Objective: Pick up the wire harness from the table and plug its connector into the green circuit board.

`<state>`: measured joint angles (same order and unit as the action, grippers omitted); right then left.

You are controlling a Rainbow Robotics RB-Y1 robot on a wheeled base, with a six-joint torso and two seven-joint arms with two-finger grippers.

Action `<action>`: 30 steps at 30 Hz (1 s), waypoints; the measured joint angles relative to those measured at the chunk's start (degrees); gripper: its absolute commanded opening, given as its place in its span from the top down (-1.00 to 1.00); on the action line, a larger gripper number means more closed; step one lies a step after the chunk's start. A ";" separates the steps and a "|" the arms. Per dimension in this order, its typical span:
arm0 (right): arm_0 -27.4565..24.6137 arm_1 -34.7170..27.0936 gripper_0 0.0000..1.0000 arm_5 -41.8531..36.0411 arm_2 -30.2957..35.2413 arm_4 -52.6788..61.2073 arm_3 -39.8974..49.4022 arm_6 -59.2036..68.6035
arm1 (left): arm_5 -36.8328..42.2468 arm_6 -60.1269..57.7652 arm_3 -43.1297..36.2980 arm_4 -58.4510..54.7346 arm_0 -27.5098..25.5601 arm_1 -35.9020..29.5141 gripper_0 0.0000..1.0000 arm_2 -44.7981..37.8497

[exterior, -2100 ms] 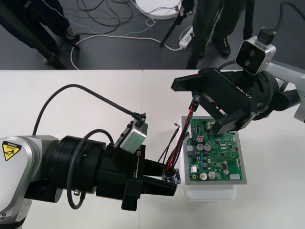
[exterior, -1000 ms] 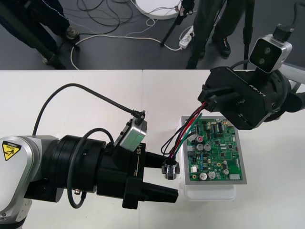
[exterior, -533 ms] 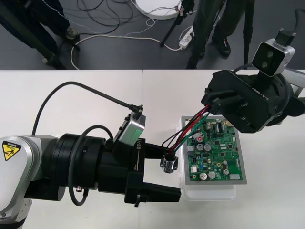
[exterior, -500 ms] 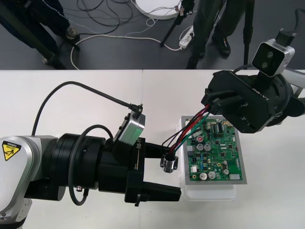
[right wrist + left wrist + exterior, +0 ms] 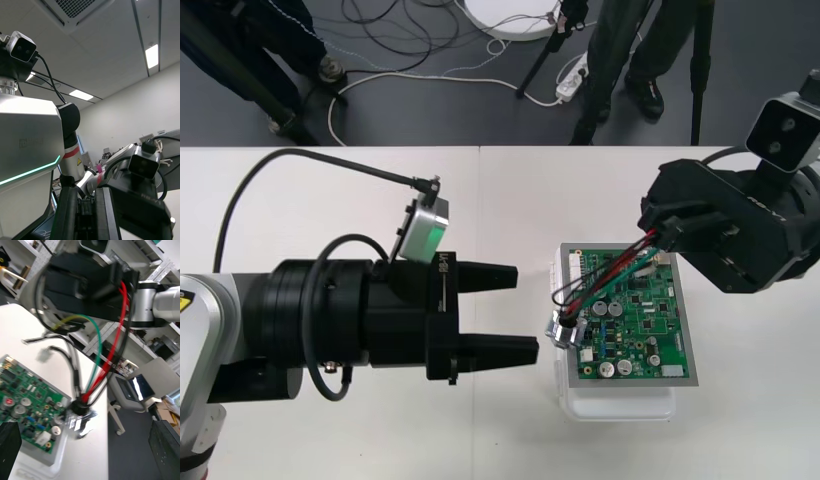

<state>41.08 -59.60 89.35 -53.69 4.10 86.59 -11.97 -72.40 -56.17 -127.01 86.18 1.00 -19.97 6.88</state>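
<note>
1. Backed off to its own side now, the left hand has let go of the round metal socket that it gripped two seconds ago. Its fingers stand wide apart and empty.
2. Meanwhile the right hand has drifted to the right and hangs over the far corner of the green circuit board, clenched on the plug end of the wire harness.
3. From that hand the wires slope down to the socket, which dangles at the board's left edge. I cannot tell whether it touches.
4. Done, by my reckoning: the harness is up off the desk and carried by one hand alone.
5. Left to do: I see no plug in the board, so lining it up and seating it remain.
</note>
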 measured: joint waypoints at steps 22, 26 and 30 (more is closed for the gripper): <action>-18.50 -4.75 1.00 -0.13 15.69 2.44 8.86 -1.76 | 6.00 6.30 8.49 -15.42 13.06 -14.70 -1.00 -2.16; -20.58 -4.74 1.00 -0.64 17.51 2.76 9.55 -3.49 | 6.04 16.84 12.39 -17.64 15.64 -16.09 -1.00 -1.90; -21.74 -4.74 1.00 -2.14 18.26 2.76 9.57 -4.60 | 6.28 26.32 16.47 -19.26 18.40 -16.79 -1.00 -0.44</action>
<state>19.34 -64.33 87.21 -35.43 6.86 96.16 -16.56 -66.12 -29.85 -110.54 66.91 19.40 -36.76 6.44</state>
